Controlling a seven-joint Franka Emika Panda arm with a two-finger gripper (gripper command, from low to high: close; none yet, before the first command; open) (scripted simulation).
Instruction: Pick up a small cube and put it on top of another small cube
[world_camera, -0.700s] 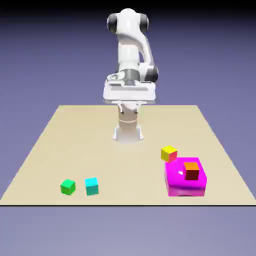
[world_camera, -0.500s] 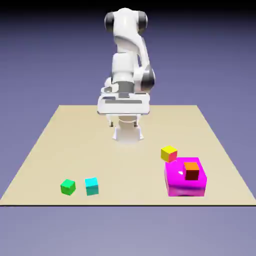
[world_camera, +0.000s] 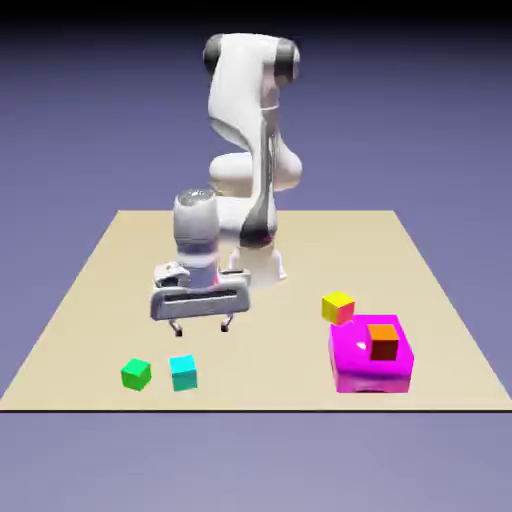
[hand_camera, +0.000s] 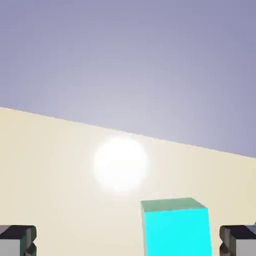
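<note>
gripper (world_camera: 200, 326) jaws apart, empty, above worktop (world_camera: 100, 290) | cyan cube (world_camera: 183, 373) near front edge, just beside green cube (world_camera: 136, 375), not touching | likely light, rigid, smooth | take across two opposite flat side faces, centred

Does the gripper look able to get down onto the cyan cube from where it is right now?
Probably yes. The gripper hangs open above the cyan cube, with nothing between them. The green cube sits apart from it on the exterior view's left, leaving finger room.
</note>
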